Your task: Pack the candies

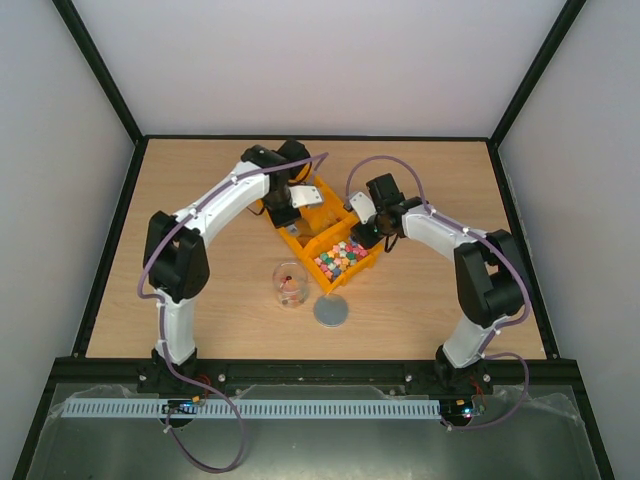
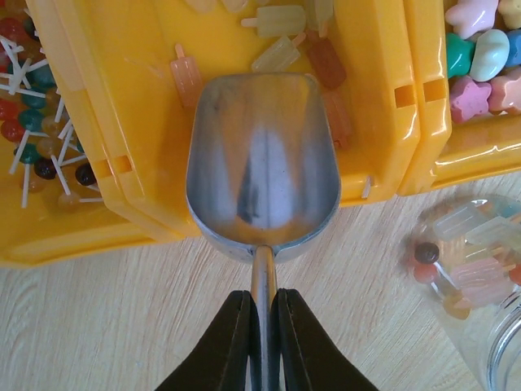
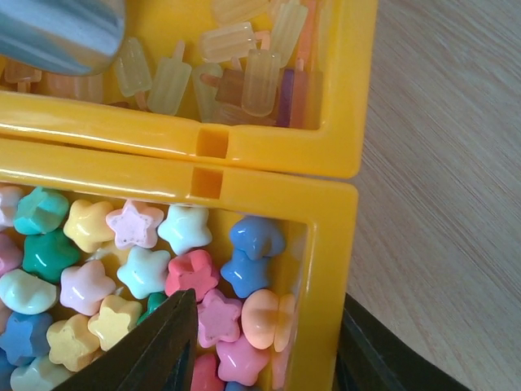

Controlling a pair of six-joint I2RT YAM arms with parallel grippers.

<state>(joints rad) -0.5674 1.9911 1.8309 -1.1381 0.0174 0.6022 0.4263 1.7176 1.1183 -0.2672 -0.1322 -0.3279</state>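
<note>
The left hand (image 2: 262, 308) is clamped on the silver metal scoop (image 2: 262, 155), its bowl over amber popsicle-shaped candies (image 2: 281, 20) at frame top, probably to dig. The right hand (image 3: 269, 330), fingers apart, straddles the yellow plastic bin's wall (image 3: 330, 244) at lower right beside pastel star candies (image 3: 146, 269), probably to steady it.

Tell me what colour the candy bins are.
Yellow; the bins show best in the right wrist view.

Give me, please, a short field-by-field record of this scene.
scoop: empty, bowl over the popsicle candies
left gripper: jaws shut on the scoop's handle
right gripper: jaws open, one either side of the bin wall by the star candies
lollipops: in their own yellow bin
jar: on the table, a few candies inside
grey disc: flat on the table beside the jar
</note>
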